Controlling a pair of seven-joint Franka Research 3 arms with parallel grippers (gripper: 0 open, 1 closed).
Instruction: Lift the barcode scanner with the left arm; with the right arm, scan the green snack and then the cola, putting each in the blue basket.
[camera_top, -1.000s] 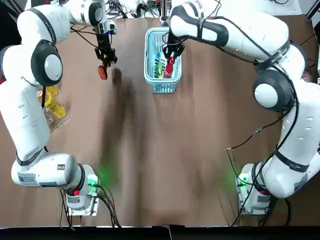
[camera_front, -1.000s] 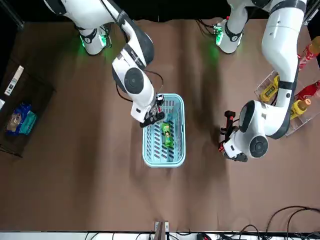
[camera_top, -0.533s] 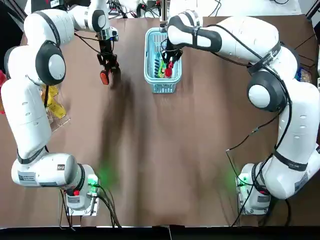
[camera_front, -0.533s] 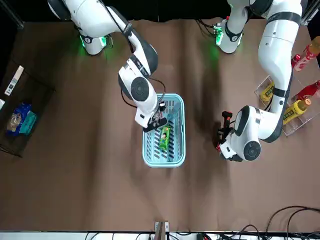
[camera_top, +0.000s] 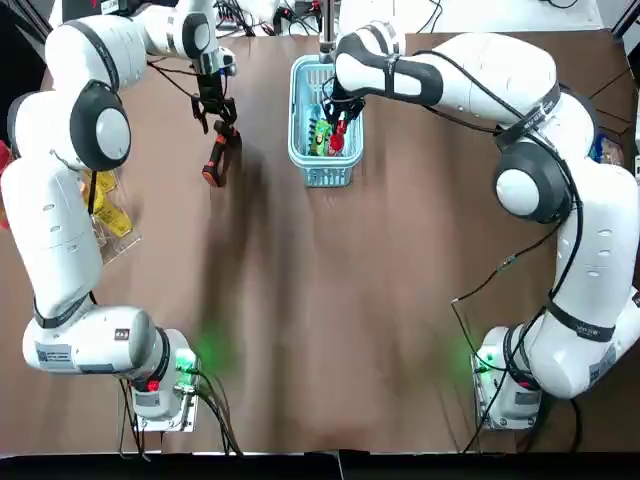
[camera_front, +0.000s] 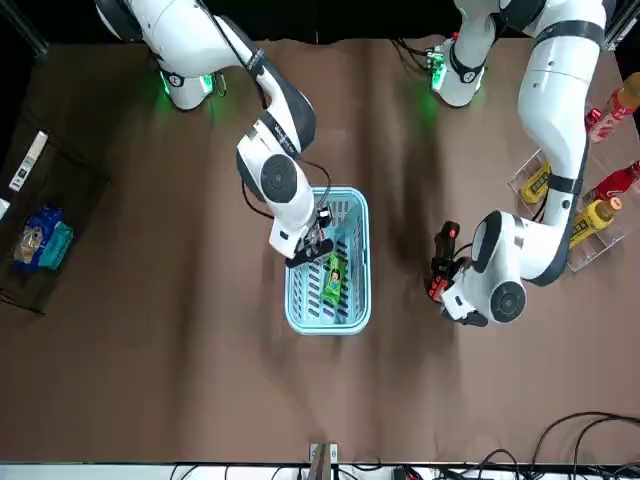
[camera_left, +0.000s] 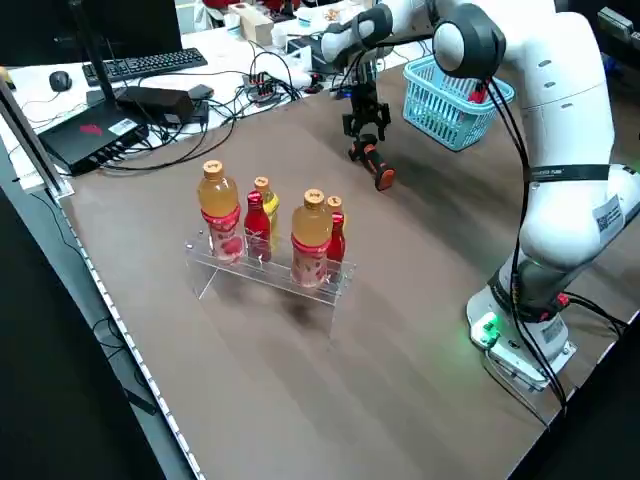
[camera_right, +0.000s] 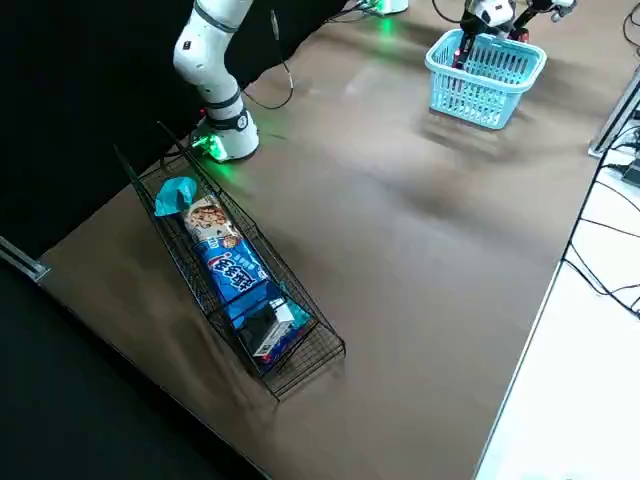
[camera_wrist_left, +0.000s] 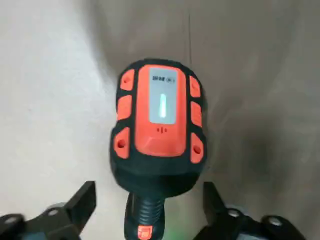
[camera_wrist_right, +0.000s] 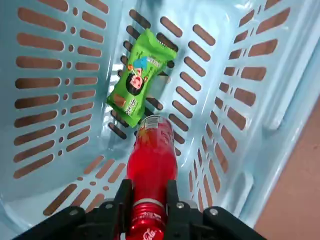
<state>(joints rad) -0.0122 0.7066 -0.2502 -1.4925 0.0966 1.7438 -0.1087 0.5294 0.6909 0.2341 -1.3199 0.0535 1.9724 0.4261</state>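
- Here, the brown tabletop (camera_top: 320, 300) carries the light-blue slotted plastic basket (camera_top: 297, 120), which sits out in front of the arm bases, within reach of both arms.
- The right gripper (camera_top: 338, 112) is inside the basket with its jaws clenched on the red cola bottle (camera_wrist_right: 151, 155). It holds the bottle by the cap end, so the body can go in first.
- The left gripper (camera_top: 215, 112) hangs beside the basket on the left arm's side with its jaws released. They straddle the orange-and-black handheld barcode scanner (camera_wrist_left: 159, 125) without touching it.
- The scanner lies flat on the tabletop. I judge the scanning is over and only the release of the cola remains.
- The green foil snack packet (camera_wrist_right: 136, 84) already lies on the basket floor, just past the bottle's far end.
- The right wrist view shows the grip and how close the snack is, closer up than the top view does.
- The left wrist view shows the gaps on either side of the scanner's handle, where the top view shows only a gripper above it.
- No view settles whether the bottle touches the basket floor.
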